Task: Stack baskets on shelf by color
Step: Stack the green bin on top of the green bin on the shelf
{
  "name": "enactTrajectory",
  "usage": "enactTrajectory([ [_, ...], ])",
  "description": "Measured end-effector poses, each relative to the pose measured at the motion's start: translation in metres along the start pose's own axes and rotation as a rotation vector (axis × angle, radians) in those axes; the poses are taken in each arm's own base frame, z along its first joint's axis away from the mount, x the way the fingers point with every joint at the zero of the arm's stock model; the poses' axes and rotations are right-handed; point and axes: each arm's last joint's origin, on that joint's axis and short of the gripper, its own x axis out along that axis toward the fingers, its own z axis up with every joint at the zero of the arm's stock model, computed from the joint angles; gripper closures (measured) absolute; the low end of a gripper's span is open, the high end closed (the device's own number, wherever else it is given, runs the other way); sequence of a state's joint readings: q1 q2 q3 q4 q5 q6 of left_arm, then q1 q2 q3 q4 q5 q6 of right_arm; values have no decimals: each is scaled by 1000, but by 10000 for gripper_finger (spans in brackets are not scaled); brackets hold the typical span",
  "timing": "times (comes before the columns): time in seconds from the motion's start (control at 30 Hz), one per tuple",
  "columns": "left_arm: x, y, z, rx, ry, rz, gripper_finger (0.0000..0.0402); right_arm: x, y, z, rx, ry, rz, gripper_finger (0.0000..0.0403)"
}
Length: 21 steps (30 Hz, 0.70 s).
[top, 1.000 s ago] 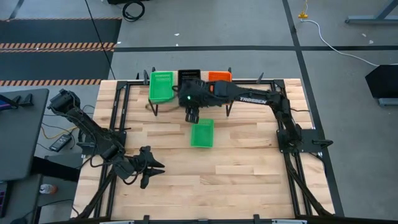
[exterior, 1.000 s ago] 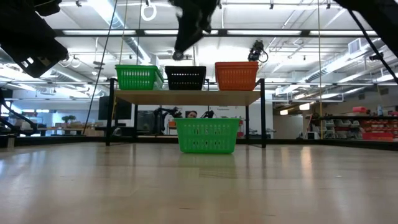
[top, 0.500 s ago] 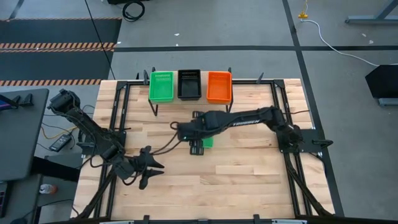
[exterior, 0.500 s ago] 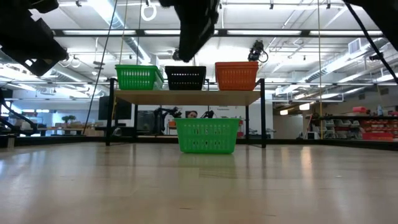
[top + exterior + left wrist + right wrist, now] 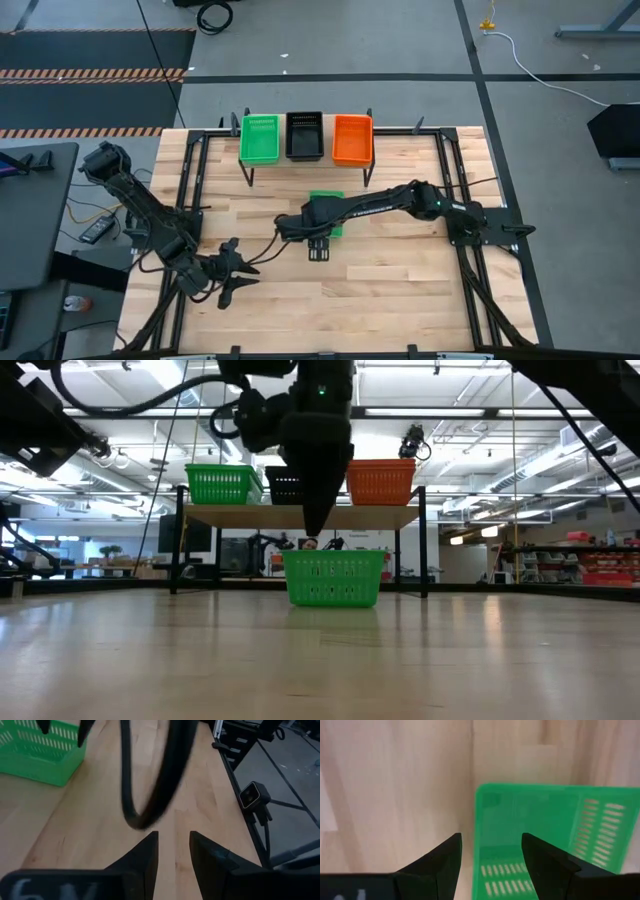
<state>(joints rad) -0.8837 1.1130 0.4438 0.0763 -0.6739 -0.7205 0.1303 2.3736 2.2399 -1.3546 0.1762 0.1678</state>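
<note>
On the shelf [image 5: 300, 515] at the far edge stand a green basket [image 5: 260, 138], a black basket [image 5: 305, 135] and an orange basket [image 5: 352, 138], side by side. A loose green basket [image 5: 328, 200] sits bottom down on the tabletop in front of the shelf. My right gripper [image 5: 492, 852] hangs open above this basket's near end [image 5: 545, 820], pointing down and well clear of it [image 5: 316, 532]. My left gripper [image 5: 173, 845] hovers open over the near left part of the table [image 5: 235, 272], with nothing between its fingers.
Black frame rails [image 5: 190, 200] run along the table's left and right sides. A dark cable [image 5: 150, 780] loops from my right arm down over the table between the two grippers. Bare wood lies near the table's front edge [image 5: 380, 300].
My right gripper has come away from over the shelf toward the table's near edge and sunk, tipping to point nearly straight down over the loose green basket's near end. It has stayed open. The baskets have not moved.
</note>
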Motion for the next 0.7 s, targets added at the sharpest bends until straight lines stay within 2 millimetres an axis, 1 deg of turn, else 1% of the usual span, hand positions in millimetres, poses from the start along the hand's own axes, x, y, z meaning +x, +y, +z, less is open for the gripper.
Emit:
enactTrajectory([
  [0.17, -2, -2, -1, -11, -1, -6, 285, -2, -1, 1, 40, -21, -23, 190],
  [0.3, -4, -4, -3, -20, 4, -20, 285, 0, 0, 2, 64, -24, 0, 190],
  [0.37, -5, -5, -4, -15, 7, -28, 285, 5, 1, 3, 87, -35, 7, 190],
  [0.47, -7, -7, -6, -5, 0, -30, 285, 12, 3, -1, 103, 12, 48, 190],
  [0.53, -8, -8, -7, -1, -6, -29, 285, 21, 5, -4, 99, 41, 70, 190],
  [0.6, -9, -9, -7, 3, -12, -27, 285, 31, 6, -9, 93, 81, 52, 190],
  [0.7, -9, -9, -7, 6, -19, -20, 285, 40, 6, -11, 91, 88, 27, 192],
])
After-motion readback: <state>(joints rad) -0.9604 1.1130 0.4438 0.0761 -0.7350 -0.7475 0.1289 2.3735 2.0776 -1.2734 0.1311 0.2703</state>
